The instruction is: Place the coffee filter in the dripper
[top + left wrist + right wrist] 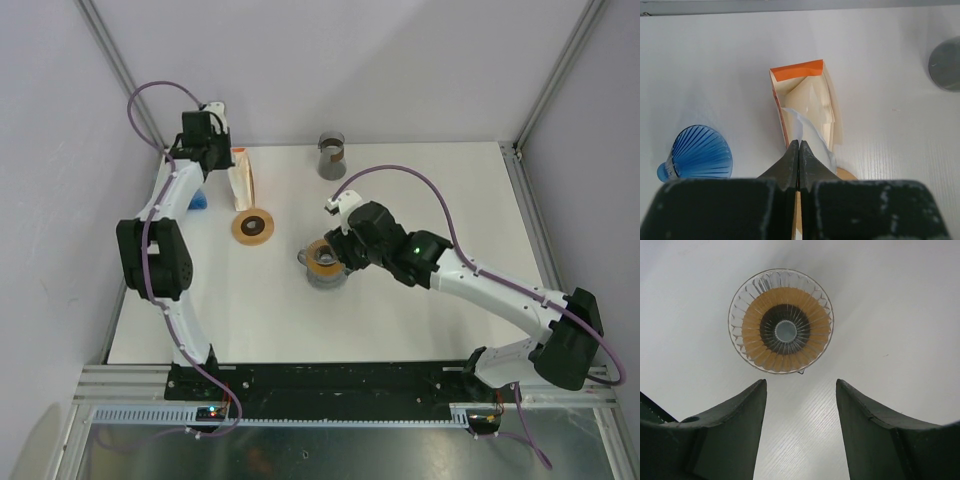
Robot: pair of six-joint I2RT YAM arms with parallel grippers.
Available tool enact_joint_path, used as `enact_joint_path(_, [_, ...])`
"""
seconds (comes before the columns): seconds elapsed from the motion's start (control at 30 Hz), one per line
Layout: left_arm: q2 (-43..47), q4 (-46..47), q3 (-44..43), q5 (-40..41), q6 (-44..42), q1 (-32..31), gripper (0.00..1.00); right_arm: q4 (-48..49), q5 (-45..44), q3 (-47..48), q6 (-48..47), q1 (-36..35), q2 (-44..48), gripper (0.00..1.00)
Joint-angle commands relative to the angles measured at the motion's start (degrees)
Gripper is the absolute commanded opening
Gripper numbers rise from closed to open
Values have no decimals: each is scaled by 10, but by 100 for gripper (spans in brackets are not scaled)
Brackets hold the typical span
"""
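An open orange filter box [805, 95] lies on the white table, also in the top view [243, 180]. A white coffee filter [812, 135] sticks out of it. My left gripper [798, 145] is shut, its tips pinching the filter's edge; in the top view it [225, 160] sits at the box. The clear glass dripper [781, 321] with a wooden collar stands mid-table [324, 262]. My right gripper [801, 390] is open and empty, hovering just beside it, also in the top view [335, 245].
A blue plastic dripper [700, 152] lies left of the box [200, 203]. A wooden ring [252, 227] lies near the box, partly seen in the left wrist view [847, 175]. A grey cup [331, 155] stands at the far edge [946, 64].
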State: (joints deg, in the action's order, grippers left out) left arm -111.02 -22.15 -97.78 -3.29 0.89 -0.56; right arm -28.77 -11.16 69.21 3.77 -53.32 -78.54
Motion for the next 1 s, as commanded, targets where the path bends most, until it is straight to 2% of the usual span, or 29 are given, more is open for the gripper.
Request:
enact_joint_path(0.0, [52,8,7,-11,-8,4,0,16,-10,4,-7,-9,22,63])
enact_joint_path(0.3, [159,0,59,-105,16,4,0,36,-24,4,3,-21,48,63])
enact_joint_path(0.5, [263,-17,125,-176,39,4,0,104,-142,4,19,-58,77,64])
enact_joint_path(0.6, [315,-32,163,-195,38,-2,0,176,-201,4,11,-95,71,65])
enact_joint_path(0.73, [379,-59,201,-222,35,-12,0,299,-263,10,-25,-142,32,76])
enact_joint_path(0.83, [420,-80,223,-235,33,-17,0,371,-269,37,-48,-166,-12,94])
enact_joint_path(0.97, [460,-114,245,-247,29,-18,0,448,-277,75,-95,-200,-88,99])
